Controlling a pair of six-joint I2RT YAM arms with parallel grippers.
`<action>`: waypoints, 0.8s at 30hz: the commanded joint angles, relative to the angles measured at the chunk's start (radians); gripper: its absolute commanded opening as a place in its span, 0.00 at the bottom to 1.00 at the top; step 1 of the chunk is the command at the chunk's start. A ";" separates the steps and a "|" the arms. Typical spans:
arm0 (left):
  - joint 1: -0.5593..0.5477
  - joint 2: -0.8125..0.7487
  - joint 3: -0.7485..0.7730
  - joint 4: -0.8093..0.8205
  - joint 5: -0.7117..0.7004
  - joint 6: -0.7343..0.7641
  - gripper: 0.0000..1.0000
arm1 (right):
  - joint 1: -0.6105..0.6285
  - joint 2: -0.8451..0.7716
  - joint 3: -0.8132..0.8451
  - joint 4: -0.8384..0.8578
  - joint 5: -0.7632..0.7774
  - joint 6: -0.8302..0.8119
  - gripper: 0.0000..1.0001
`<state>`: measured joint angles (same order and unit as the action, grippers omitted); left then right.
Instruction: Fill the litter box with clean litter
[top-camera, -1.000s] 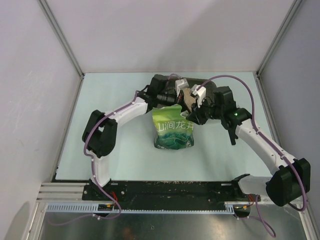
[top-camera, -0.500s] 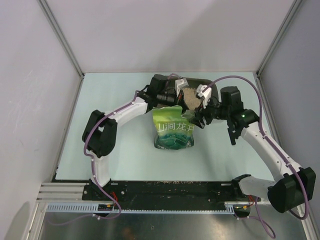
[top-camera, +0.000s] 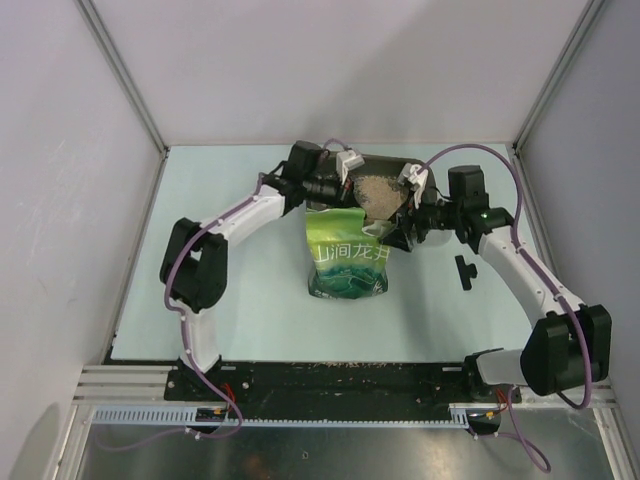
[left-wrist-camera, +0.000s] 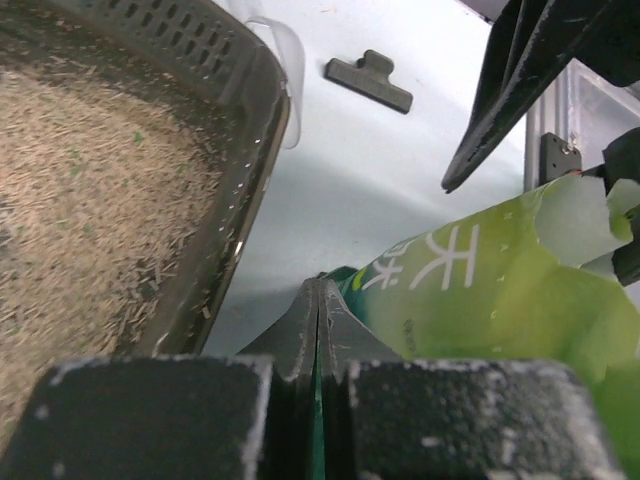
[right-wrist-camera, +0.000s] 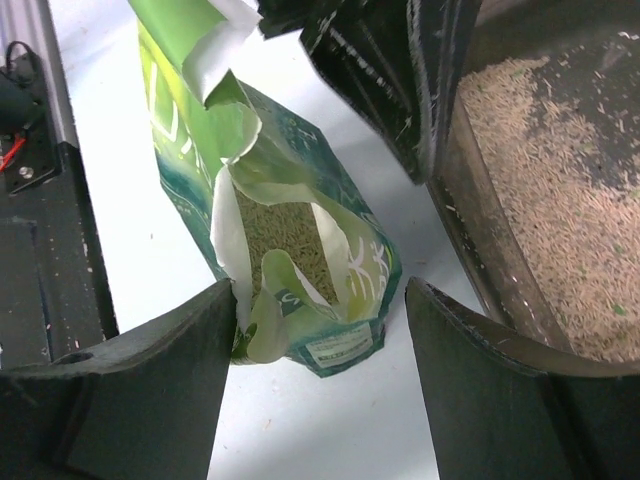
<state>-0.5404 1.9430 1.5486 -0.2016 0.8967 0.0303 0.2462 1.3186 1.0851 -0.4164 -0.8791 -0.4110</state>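
- My left jaws (left-wrist-camera: 318, 290) are closed tight on nothing, beside the green bag (top-camera: 347, 262) at its top.
- My right jaws (right-wrist-camera: 320, 288) are spread wide, one finger (right-wrist-camera: 130, 400) on each side of the bag's torn mouth. I cannot tell whether either finger touches the bag.
- The litter box (top-camera: 385, 163) sits at the far middle of the surface (top-camera: 230, 300), just beyond the bag, with both wrists close over it.
- Tan litter (top-camera: 378, 190) covers much of the box floor. The right wrist view shows a bare dark patch towards one corner.
- The bag's mouth gapes open and more granules (right-wrist-camera: 275, 230) show inside it.
- A small black clip (top-camera: 462, 270) lies on the surface to the right of the bag, apart from it.
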 joint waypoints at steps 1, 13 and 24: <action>0.040 -0.067 0.087 -0.145 -0.013 0.111 0.00 | -0.015 0.028 0.033 0.091 -0.151 -0.006 0.72; 0.160 -0.157 0.058 -0.331 -0.099 0.256 0.00 | -0.019 0.077 -0.037 0.290 -0.248 0.143 0.66; 0.221 -0.249 0.038 -0.415 -0.162 0.313 0.00 | -0.018 0.057 -0.125 0.439 -0.265 0.259 0.51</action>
<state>-0.3347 1.7725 1.5917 -0.5690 0.7464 0.2756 0.2317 1.3895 0.9901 -0.1020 -1.1233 -0.2230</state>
